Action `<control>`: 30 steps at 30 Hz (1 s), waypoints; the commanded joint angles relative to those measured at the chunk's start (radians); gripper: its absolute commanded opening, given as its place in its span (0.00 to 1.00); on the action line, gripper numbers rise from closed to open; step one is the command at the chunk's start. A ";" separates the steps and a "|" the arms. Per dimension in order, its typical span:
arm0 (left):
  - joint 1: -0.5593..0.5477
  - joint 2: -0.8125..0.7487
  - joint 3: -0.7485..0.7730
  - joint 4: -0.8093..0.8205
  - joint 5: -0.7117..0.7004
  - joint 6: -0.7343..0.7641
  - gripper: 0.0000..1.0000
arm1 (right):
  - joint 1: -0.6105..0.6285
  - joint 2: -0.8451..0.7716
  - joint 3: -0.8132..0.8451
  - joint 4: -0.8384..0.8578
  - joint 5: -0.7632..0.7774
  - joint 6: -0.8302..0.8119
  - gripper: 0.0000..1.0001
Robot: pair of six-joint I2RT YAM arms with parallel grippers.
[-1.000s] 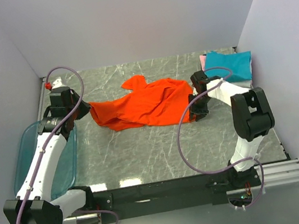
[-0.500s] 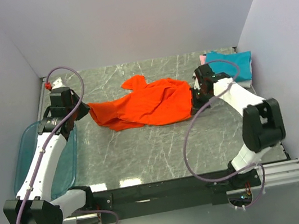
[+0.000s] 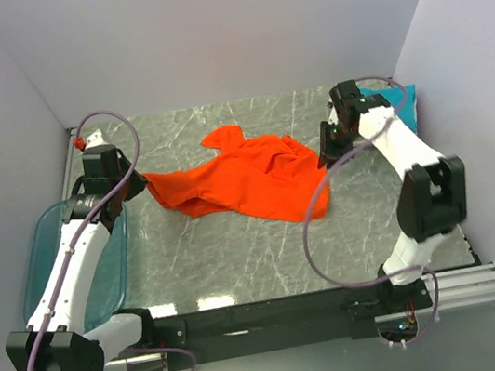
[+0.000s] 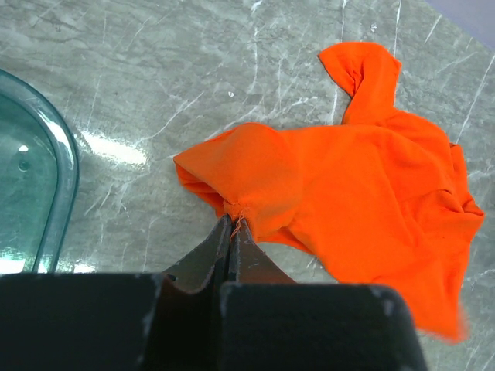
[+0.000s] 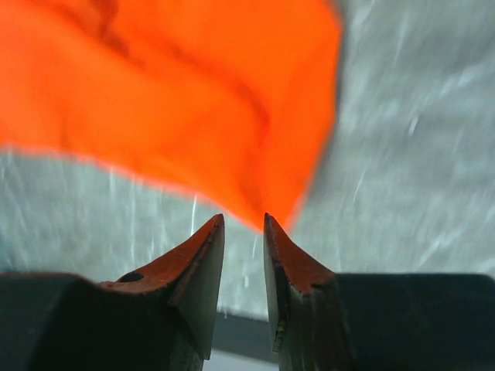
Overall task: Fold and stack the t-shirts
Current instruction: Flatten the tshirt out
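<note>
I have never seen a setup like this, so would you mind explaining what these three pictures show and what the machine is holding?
These are two robot arms bolted side by side at a marbled table. The wide picture looks down from above and behind them; the other two come from cameras on each wrist, showing that arm's own fingers. A crumpled orange-red t-shirt lies in the middle, a teal folded shirt peeks out behind the right arm, and a translucent bin sits at the left edge. The left gripper is shut, pinching the shirt's edge. The right gripper has its jaws slightly apart by the shirt's other side, with no cloth clearly between them.
</note>
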 commanded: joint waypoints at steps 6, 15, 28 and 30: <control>0.005 0.018 0.010 0.065 0.034 0.007 0.00 | -0.019 0.001 -0.135 0.058 0.019 0.023 0.36; 0.005 0.035 -0.006 0.074 0.054 0.013 0.00 | -0.007 -0.159 -0.417 0.116 -0.064 0.013 0.36; 0.005 0.045 -0.019 0.088 0.061 0.007 0.00 | -0.001 0.008 -0.380 0.248 -0.056 0.048 0.43; 0.005 0.040 -0.021 0.088 0.054 0.008 0.00 | -0.001 0.036 -0.354 0.266 -0.032 0.048 0.43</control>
